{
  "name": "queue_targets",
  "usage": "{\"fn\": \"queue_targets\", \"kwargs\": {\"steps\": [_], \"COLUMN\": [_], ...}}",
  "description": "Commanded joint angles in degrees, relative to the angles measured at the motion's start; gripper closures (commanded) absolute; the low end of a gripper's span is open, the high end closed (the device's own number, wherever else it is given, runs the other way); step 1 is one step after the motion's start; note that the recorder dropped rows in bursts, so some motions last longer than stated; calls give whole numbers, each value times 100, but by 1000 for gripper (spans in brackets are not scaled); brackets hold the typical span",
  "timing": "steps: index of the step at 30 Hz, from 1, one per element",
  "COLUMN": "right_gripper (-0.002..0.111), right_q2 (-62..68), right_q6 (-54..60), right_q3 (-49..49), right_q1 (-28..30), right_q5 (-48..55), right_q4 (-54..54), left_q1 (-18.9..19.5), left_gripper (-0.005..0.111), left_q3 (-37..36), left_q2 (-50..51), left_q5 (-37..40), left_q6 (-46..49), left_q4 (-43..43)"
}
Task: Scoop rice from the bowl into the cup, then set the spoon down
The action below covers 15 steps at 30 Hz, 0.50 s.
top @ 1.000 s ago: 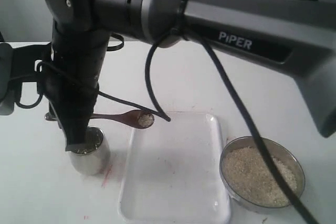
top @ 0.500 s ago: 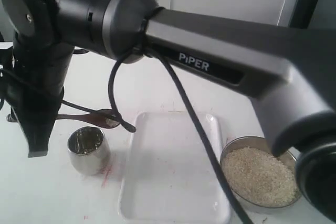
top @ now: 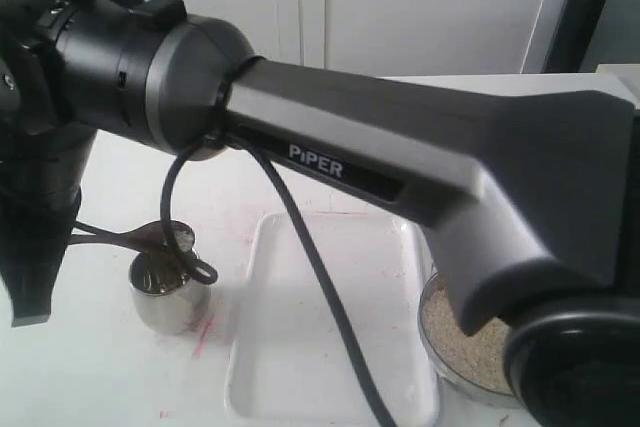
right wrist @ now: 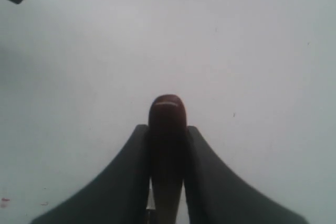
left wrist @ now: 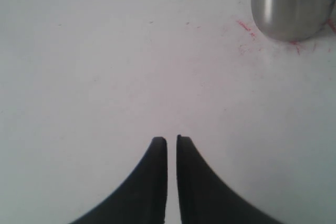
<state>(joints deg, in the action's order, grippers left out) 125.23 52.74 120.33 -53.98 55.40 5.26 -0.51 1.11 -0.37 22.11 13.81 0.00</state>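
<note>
Wood is what my right gripper (right wrist: 167,129) has hold of: the jaws are closed tight on the tail end of the dark spoon (top: 150,237), whose handle tip pokes out between them in the right wrist view. My arm reaches across to the left side of the white table (left wrist: 105,51). The oval end of the spoon sits just above the mouth of the steel cup (top: 165,305), with a little clump of rice (top: 184,237) on it. As I read it, the pour is the step in hand. I hold the spoon at its very end, so any small wrist motion would swing the far end wide. I should roll slowly about the handle's own line, stay low, and keep the oval over the middle of the cup's narrow opening so the grains drop inside, not onto the table. A loop of my black cable (top: 200,269) hangs right by the cup's rim and might nudge it. My left gripper (left wrist: 171,140) is all but closed, only a sliver between its jaws, holding nothing, with the cup nearby. The bowl (top: 436,375) lies well apart, beyond the white tray (top: 280,347), mostly hidden by my arm.
</note>
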Motion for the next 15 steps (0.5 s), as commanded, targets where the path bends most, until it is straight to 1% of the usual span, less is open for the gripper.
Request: {"fn": "queue_targets", "kwargs": {"steps": [1, 8, 15], "right_gripper": [108, 108, 108], "right_q2": [32, 32, 32], "right_q6": [116, 104, -16], "right_q3": [50, 88, 88], "right_q1": [-26, -26, -26], "right_q5": [-135, -301, -318], "right_q4": [20, 318, 306], "left_q1": [-22, -22, -22], "left_gripper": [92, 92, 92], "left_q3": [-53, -53, -53], "left_q2": [37, 37, 37], "left_q5": [277, 277, 277], "left_q6": [-33, -33, -33], "left_q4": [-32, -32, -32]}}
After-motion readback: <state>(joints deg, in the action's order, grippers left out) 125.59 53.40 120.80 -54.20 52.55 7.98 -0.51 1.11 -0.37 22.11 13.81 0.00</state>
